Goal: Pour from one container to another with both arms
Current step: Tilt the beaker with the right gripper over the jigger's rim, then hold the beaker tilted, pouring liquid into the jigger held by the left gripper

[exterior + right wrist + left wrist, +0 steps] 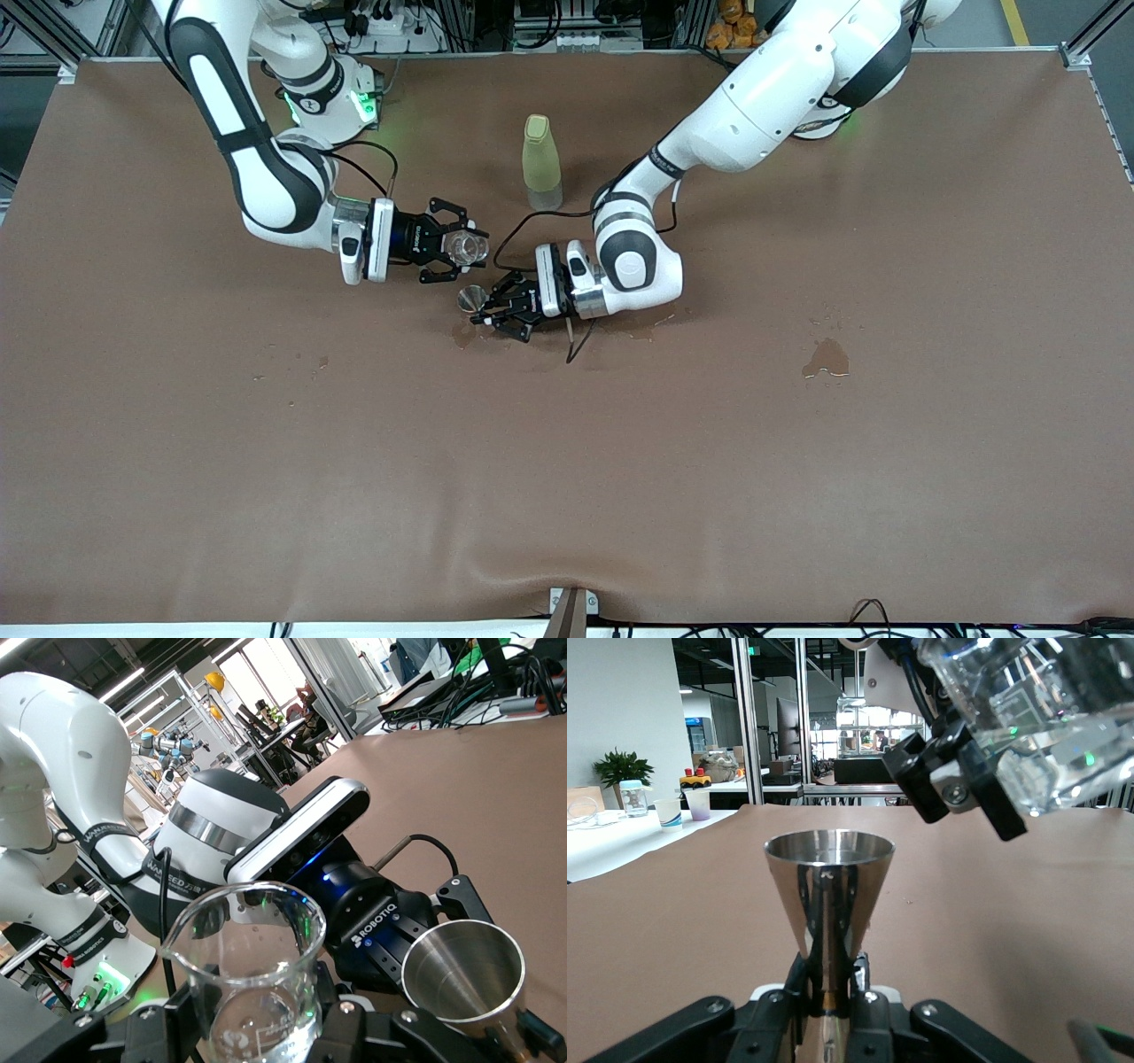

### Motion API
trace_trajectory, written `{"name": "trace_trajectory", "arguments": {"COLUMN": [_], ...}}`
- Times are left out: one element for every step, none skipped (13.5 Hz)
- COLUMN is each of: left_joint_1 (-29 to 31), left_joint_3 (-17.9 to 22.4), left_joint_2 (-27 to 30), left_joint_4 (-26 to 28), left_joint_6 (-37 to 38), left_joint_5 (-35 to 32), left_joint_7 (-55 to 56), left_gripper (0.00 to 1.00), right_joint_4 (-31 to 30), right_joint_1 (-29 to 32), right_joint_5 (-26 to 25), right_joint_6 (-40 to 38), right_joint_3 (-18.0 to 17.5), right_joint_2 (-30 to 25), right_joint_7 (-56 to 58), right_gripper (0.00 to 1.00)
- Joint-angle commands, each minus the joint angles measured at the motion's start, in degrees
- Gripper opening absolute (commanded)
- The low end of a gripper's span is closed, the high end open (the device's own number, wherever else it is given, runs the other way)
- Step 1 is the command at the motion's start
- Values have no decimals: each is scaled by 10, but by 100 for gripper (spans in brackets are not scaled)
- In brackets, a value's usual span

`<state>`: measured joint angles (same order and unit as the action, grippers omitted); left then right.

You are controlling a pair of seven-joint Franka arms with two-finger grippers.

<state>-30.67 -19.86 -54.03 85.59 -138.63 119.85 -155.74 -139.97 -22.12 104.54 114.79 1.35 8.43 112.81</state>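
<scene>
Wet patches (827, 358) on the brown table (567, 461), the largest toward the left arm's end, smaller ones under the measure.

Left gripper (493, 310) low over mid-table, jaws closed on the waist of the measure (470, 299). Measure upright, rim level in the left wrist view (828, 904), fingers (766, 1023) pinching its narrow middle. Open mouth seen from above in the right wrist view (462, 979).

Right gripper (461, 241) over the table just above and beside the measure, toward the right arm's end. Jaws closed on the cup (465, 247). Cup clear, tipped, its mouth turned toward the measure; in the left wrist view it hangs above the measure's rim (1028, 718), not touching. In the right wrist view cup (251, 970) sits close in front of the camera, lip toward the measure.

Bottle (540, 163), yellow-green, capped, stands upright farther from the camera than both grippers, untouched.
</scene>
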Motion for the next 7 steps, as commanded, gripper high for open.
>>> {"name": "trace_trajectory", "arguments": {"left_joint_1": [-1,-1,-1,0,0,0,0], "left_joint_3": [-1,-1,-1,-1,-1,-1,-1], "left_joint_2": [-12,-13,-16,-19,-19,-19,-19], "left_joint_4": [-7,-7,-7,-7,-7,-7,-7], "left_joint_6": [20,26,28,28,33,35,36], "left_joint_5": [22,22,29,37,44,46,46], "left_joint_7": [-42,-44,-52,-66,-73,-74,-74], "left_gripper": [0,0,0,0,0,0,0], "right_joint_4": [-16,-16,-16,-16,-16,-16,-16], "right_joint_1": [-3,-3,-5,-5,-6,-6,-6], "right_joint_5": [7,7,6,5,5,4,4], "right_joint_6": [6,6,6,6,6,5,6], "right_joint_3": [-1,-1,-2,-2,-2,-3,-3], "right_joint_2": [-26,-26,-26,-27,-27,-26,-26], "right_joint_7": [-47,-58,-74,-87,-99,-105,-106], "right_gripper": [0,0,0,0,0,0,0]}}
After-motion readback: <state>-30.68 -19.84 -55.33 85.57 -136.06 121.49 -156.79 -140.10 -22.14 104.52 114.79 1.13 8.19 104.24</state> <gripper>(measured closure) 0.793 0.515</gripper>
